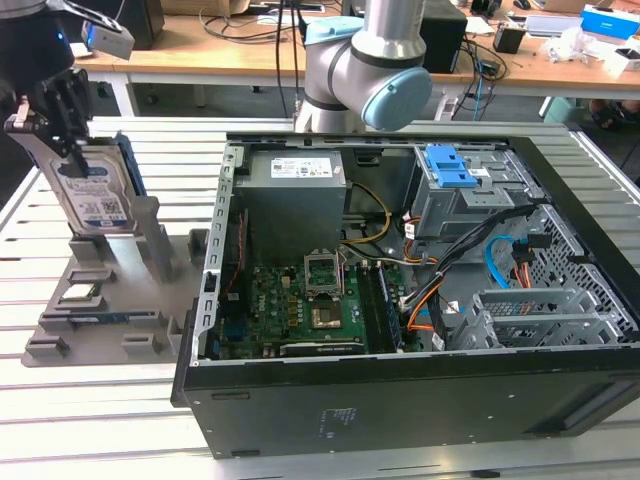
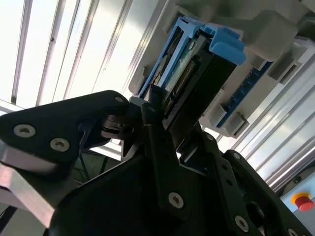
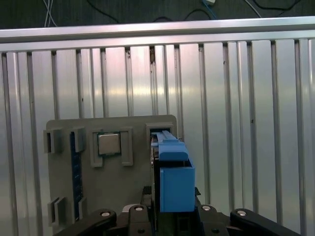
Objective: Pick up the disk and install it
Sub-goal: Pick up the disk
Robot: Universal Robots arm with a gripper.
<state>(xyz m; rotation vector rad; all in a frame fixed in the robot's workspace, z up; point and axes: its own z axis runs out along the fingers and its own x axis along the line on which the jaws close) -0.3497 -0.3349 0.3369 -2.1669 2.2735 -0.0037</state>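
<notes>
A robot's black gripper [image 1: 68,140] reaches down at the exterior view's left, over a slatted metal table [image 1: 100,420]. Its two fingers [image 2: 153,123] are closed most of the way and press on either side of the disk [image 1: 92,195], a flat silver hard drive with a white-and-blue label and a blue plastic frame. The disk stands upright on its edge, with its lower end at a slot in a grey stand [image 1: 150,235] that lies on the table. The gripper has it by the upper end. In the first wrist view the blue frame runs straight between the fingers. A small square silver chip [image 1: 80,292] sits in a pocket of the same stand, just beside the disk. To the exterior view's right of the stand lies an open black computer case [image 1: 400,400], well apart from the disk. Inside it, at the far side, is a grey drive cage [image 1: 450,165] with a blue top
</notes>
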